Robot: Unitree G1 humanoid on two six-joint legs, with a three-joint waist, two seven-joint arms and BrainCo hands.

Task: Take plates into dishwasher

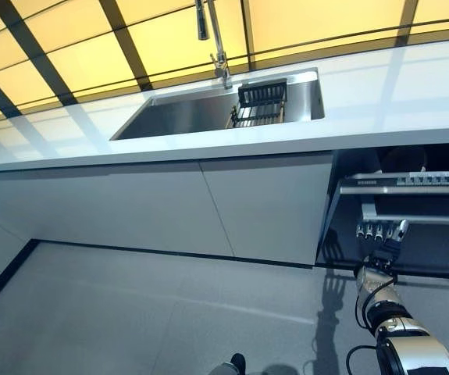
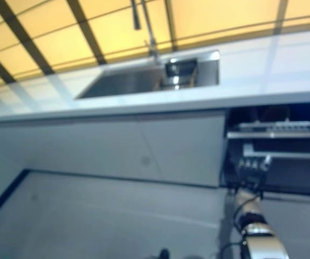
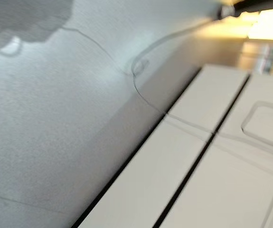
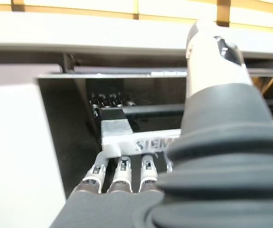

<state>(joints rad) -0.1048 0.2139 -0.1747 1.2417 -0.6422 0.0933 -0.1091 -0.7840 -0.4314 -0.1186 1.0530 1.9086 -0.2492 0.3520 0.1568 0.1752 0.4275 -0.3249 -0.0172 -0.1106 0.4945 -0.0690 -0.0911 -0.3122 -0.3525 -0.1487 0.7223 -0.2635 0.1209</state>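
The long white countertop [image 1: 380,94] carries a steel sink [image 1: 201,113] holding a dark rack [image 1: 260,104]. Beneath its right end stands the open dishwasher [image 1: 411,211], cut off at the edge; its panel print is blurred. The right hand [image 1: 379,233] reaches straight-fingered to the door's top edge. No plates show.

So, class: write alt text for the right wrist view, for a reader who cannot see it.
The right hand reaches its straight fingers to the top edge of the open dishwasher's door, below the counter. A white cabinet door stands beside the opening.
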